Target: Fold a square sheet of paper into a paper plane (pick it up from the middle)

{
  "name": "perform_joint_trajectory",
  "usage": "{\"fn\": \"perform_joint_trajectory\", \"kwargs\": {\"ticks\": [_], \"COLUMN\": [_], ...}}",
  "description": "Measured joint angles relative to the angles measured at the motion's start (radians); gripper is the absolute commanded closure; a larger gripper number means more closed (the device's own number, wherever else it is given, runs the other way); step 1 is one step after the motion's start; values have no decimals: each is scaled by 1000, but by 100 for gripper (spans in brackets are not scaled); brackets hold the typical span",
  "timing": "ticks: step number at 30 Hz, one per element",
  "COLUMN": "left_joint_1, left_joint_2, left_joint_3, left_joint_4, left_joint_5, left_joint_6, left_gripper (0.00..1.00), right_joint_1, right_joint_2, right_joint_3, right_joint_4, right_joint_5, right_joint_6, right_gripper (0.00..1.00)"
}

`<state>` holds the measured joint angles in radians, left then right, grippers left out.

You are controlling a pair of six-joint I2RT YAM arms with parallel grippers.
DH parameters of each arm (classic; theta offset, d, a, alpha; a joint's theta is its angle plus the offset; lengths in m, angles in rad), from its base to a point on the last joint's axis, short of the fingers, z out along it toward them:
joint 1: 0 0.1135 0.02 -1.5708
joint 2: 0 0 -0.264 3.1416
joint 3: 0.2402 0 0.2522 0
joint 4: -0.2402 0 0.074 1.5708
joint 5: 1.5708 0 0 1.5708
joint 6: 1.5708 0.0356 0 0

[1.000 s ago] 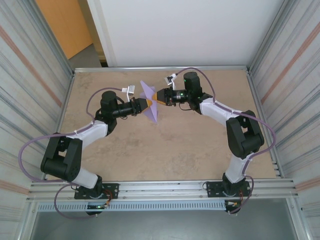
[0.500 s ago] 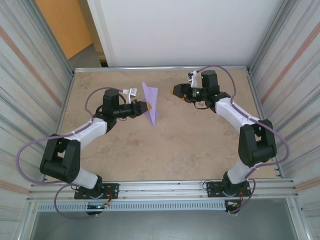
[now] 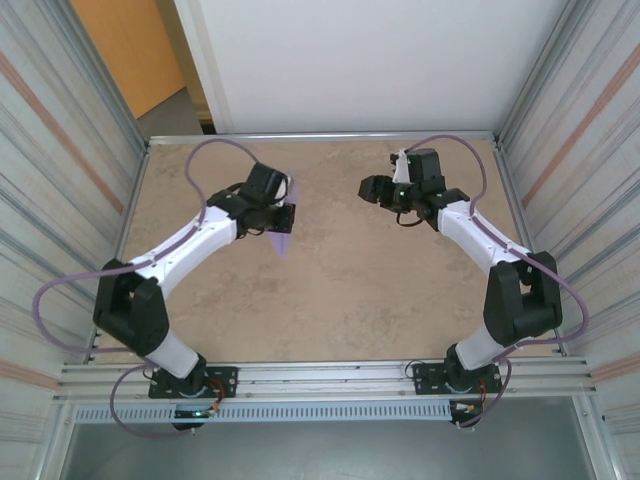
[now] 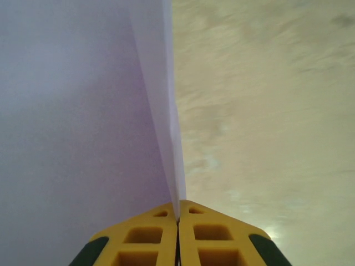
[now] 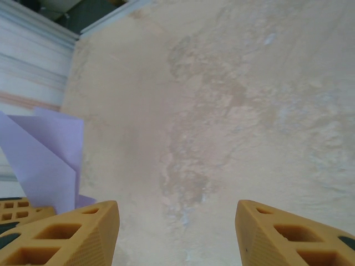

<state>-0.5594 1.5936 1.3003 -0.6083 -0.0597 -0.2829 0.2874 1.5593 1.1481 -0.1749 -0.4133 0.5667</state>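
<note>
right fingers [image 5: 72, 233] retreated | left fingers [image 4: 144, 238] pinch paper plane [image 3: 283, 238] | tip nearward

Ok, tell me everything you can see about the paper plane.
The paper plane is pale lilac, thin plain paper folded into a narrow pointed dart. The right wrist view shows flat layers and a sharp diagonal crease. It is pinched on edge between the shut yellow fingers of the left gripper, its point aimed toward the near edge of the table. It looks held up off the surface, and nothing else touches it.
</note>
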Motion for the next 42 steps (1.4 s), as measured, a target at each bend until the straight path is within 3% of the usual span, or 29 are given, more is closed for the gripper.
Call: {"fn": "perform_joint_trajectory", "kwargs": {"ticks": [9, 14, 18, 26, 33, 42], "left_joint_1": [-100, -154, -188, -253, -269, -262], "left_joint_2": [292, 458, 552, 658, 665, 582], "left_joint_3": [157, 251, 270, 303, 306, 278], "left_joint_4": [-273, -385, -425, -454, -449, -372], "left_joint_5": [-483, -636, -694, -727, -701, -518], "left_joint_6": [21, -13, -40, -82, -97, -112], "left_gripper": [92, 93, 93, 87, 77, 71], "right_joint_1": [-45, -59, -61, -68, -68, -68], "right_joint_2": [-10, -10, -10, -10, -10, -10], "right_joint_3": [-33, -39, -39, -40, -40, -56], "right_joint_4": [-14, -18, -18, -19, -21, -17], "right_joint_5": [50, 54, 54, 51, 47, 47], "right_joint_6": [1, 1, 1, 2, 8, 27], "right_gripper": [42, 42, 42, 42, 42, 41]}}
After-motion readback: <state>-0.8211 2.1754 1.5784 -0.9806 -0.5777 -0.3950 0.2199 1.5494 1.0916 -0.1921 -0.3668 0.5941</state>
